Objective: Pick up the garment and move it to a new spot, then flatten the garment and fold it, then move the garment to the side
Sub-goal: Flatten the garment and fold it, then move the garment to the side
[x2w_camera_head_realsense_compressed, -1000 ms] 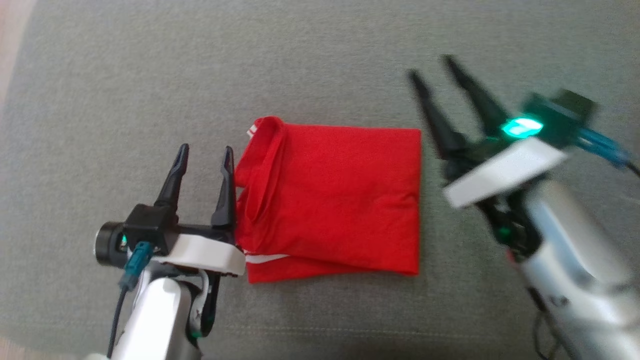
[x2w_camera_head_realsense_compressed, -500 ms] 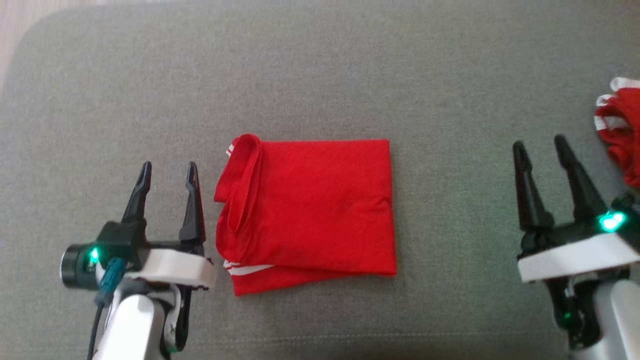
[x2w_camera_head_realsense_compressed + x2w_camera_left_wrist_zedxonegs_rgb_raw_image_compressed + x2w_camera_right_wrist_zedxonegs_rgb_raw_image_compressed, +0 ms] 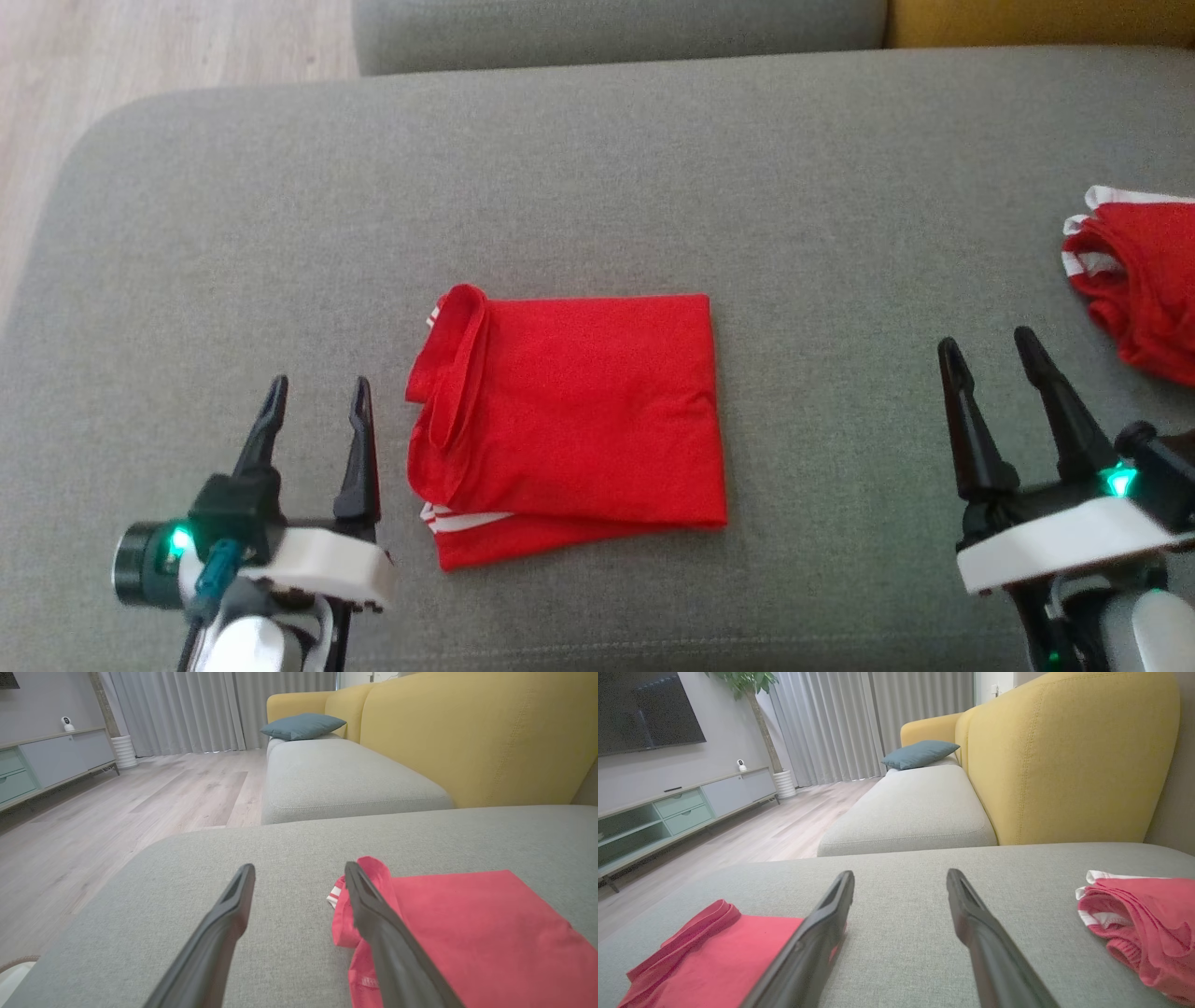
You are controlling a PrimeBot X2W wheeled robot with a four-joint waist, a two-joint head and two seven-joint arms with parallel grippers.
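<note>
At the lower left, the left gripper (image 3: pixel 319 385) hovers over the grey sofa cushion (image 3: pixel 597 168), jaws spread wide and holding nothing. Its inner finger is just beside the garment (image 3: pixel 579 420) but clear of it. The red garment lies folded flat mid-cushion. It is a near-square whose slightly longer axis runs left to right, with the bunched, white-striped edge facing the left gripper and the clean fold facing right. Well apart on the right is the right gripper (image 3: pixel 986 341), jaws likewise released and empty. Beyond it, a second red garment (image 3: pixel 1139 280) lies crumpled at the cushion's right edge. A second ago the left finger overlapped the garment's left edge and the right gripper was tilted just beside its right edge. Both now stand farther off, and the head camera has shifted too — the garment keeps its shape.
</note>
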